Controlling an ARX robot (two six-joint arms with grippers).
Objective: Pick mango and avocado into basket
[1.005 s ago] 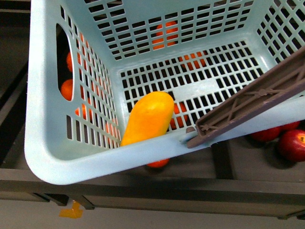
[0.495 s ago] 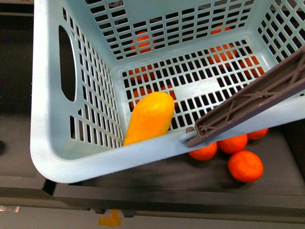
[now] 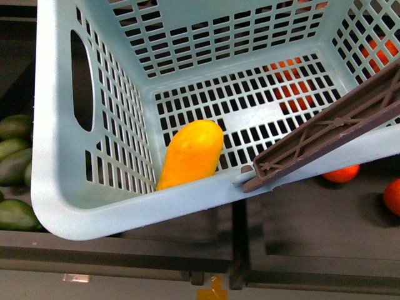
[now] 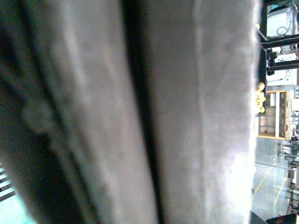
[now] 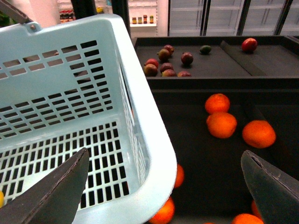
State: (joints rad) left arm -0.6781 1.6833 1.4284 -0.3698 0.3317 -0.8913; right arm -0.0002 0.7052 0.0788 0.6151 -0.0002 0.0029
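The light teal basket (image 3: 125, 215) fills the front view, hanging tilted above dark produce bins. The yellow-orange mango (image 3: 190, 155) lies inside it against the near wall. The brown basket handle (image 3: 331, 134) slants across the right side. Blurred and very close, that handle (image 4: 140, 112) fills the left wrist view, and my left gripper is shut on it. Several dark green avocados (image 3: 14, 150) lie in a bin at the left, beside the basket. My right gripper (image 5: 163, 186) is open and empty, held clear of the basket.
Oranges (image 3: 340, 173) lie in the bin under and to the right of the basket, and more oranges (image 5: 222, 123) show in the right wrist view. A farther bin holds dark red fruit (image 5: 163, 65) and a red apple (image 5: 249, 44). Dividers (image 3: 237, 237) separate the bins.
The basket has moved left along the bins with the mango still inside. The oranges beneath now show farther to the right and the avocados have come into view at the left.
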